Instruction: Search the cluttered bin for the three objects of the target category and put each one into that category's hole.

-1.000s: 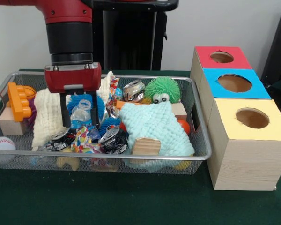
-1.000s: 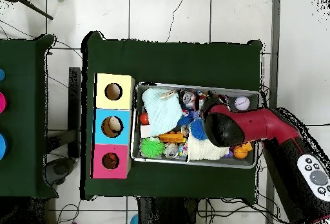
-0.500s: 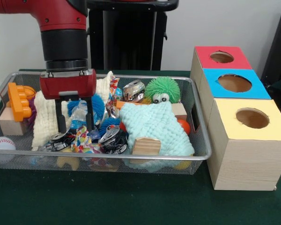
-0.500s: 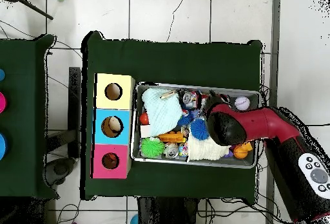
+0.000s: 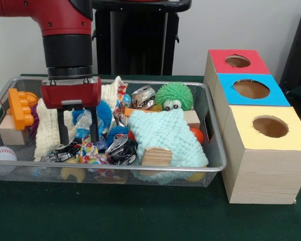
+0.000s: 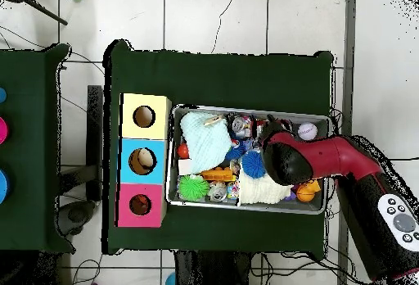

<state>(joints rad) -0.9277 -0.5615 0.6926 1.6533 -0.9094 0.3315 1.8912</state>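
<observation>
Gripper (image 5: pixel 79 137) shifted slightly toward 9 o'clock, fingers still wide apart around crumpled plastic bottle (image 5: pixel 84 122) in wire bin (image 5: pixel 213 131).

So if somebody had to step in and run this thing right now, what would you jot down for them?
Tool: open, empty, hanging low in the left half of the wire bin, fingers astride a crinkly clear plastic piece beside the white cloth.
In the bin: crushed cans, a mint cloth, green spiky ball, baseball, orange block.
Boxes: red, blue, yellow, in a row beside the bin. From overhead something pale shows inside the blue hole; cannot tell what.
Done: nothing is held now.
Left: grasp, lift, carry to the right hole; target category not evident.
</observation>
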